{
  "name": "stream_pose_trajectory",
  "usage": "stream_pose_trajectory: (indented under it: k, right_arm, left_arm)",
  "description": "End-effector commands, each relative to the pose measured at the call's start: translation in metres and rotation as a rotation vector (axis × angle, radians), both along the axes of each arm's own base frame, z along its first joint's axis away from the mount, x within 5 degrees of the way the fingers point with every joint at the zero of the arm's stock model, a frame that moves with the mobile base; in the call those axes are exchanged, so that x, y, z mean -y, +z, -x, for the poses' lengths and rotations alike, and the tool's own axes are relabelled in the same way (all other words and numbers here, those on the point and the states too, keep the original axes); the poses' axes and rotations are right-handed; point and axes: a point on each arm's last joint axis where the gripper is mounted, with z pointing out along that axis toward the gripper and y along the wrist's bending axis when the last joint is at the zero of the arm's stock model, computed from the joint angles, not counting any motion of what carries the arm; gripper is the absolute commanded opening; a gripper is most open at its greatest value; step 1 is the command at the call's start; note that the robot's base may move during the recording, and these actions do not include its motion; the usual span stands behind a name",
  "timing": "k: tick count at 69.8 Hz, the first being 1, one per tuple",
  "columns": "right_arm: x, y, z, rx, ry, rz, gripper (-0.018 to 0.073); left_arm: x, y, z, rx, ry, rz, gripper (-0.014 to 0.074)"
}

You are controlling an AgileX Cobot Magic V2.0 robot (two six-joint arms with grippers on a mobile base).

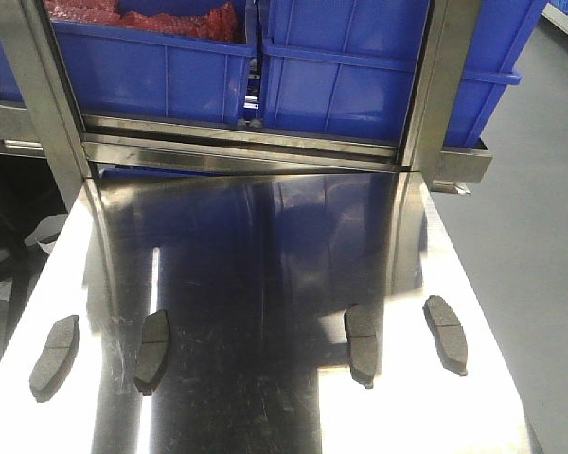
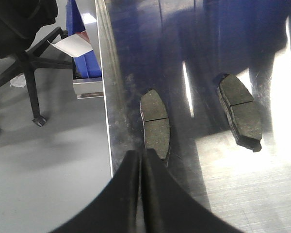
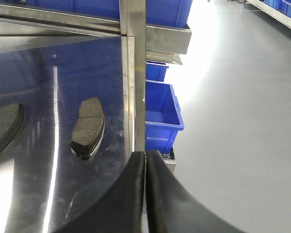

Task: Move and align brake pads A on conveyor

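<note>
Steel surface [image 1: 265, 246] bears all four pads [image 1: 152, 352] ahead of my closed, empty left claw [image 2: 140, 159] and right claw [image 3: 145, 158]; I judge none placed yet.

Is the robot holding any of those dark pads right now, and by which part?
Nothing is held. The left tool and right tool are both shut and empty; all four brake pads lie free on the steel tabletop.

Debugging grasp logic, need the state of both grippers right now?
Black left gripper: closed, fingers together, holding nothing.
Black right gripper: closed, fingers together, holding nothing.
</note>
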Motion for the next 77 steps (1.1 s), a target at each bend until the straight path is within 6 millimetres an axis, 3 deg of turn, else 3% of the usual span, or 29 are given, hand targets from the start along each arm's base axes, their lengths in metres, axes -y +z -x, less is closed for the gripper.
stream_pose_trajectory:
  k: [1,14,33,59,77]
  right_arm:
    - [0.000,0.006,-0.002,0.076,0.000,0.007,-0.0005]
    - [0.000,0.006,-0.002,0.077,0.000,0.007,-0.0005]
    - [0.000,0.006,-0.002,0.079,0.000,0.007,-0.0005]
    - [0.000,0.006,-0.002,0.078,0.000,0.007,-0.0005]
    - [0.000,0.006,-0.002,0.078,0.000,0.007,-0.0005]
  left_arm:
    - [0.001,0.013,-0.004,0.077,-0.001,0.011,0.0013]
    - [0.001,0.013,-0.004,0.074,-0.001,0.016,0.0101]
    - [0.003,0.012,-0.003,0.050,-0.005,0.037,0.0358]
    - [0.004,0.011,-0.002,0.016,0.030,0.106,0.0385]
    - [0.005,0.008,-0.027,-0.093,0.029,0.102,0.0505]
